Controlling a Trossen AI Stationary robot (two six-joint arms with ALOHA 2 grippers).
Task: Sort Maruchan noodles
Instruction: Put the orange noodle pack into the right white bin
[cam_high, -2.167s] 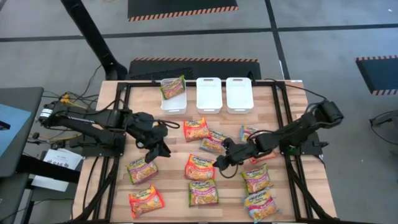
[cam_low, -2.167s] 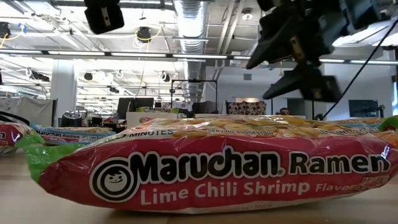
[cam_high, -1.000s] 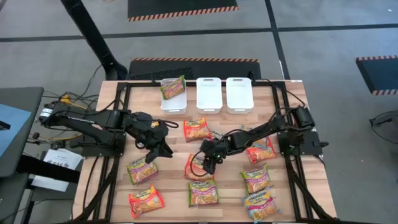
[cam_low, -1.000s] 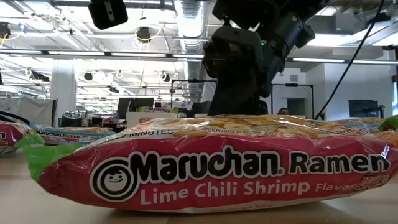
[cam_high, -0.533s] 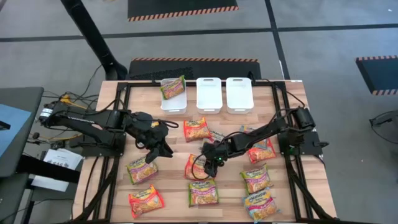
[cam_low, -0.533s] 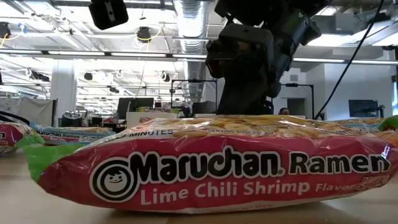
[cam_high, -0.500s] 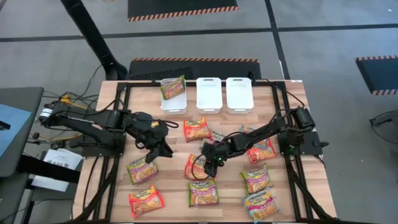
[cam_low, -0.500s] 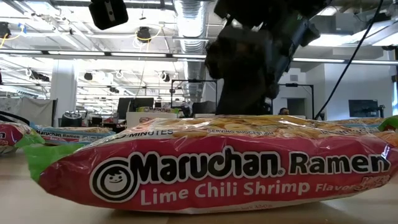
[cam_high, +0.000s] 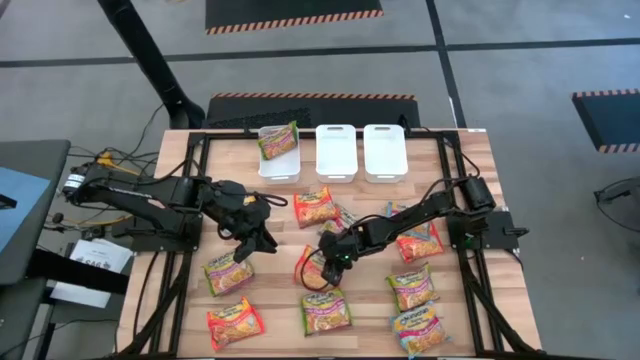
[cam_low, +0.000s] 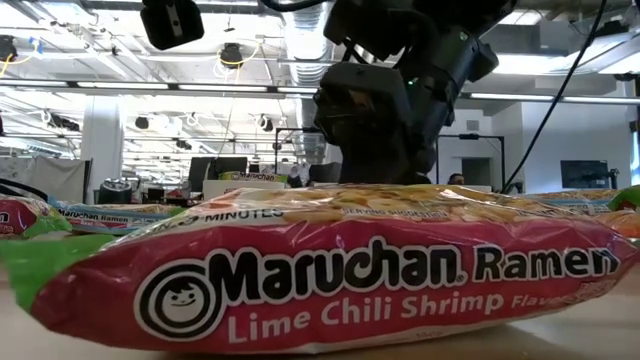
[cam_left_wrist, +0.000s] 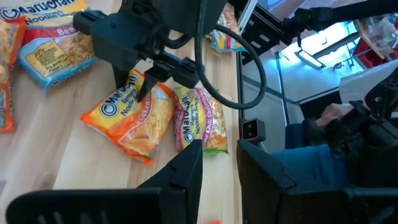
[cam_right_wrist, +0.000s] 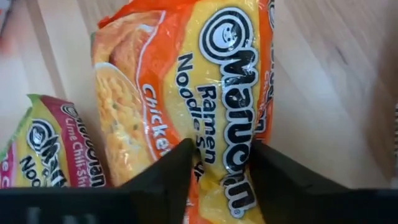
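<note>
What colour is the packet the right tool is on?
Orange, with a yellow centre: the Chicken packet between the right tool's fingers. Clearest in the right wrist view.

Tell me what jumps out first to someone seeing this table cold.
The right gripper is down on an orange chicken noodle packet at mid-table, its fingers straddling the wrapper. Other bright noodle packets lie scattered over the wooden table, and one green-edged packet already sits in the leftmost of three white bins. The left gripper hangs idle at left.
</note>
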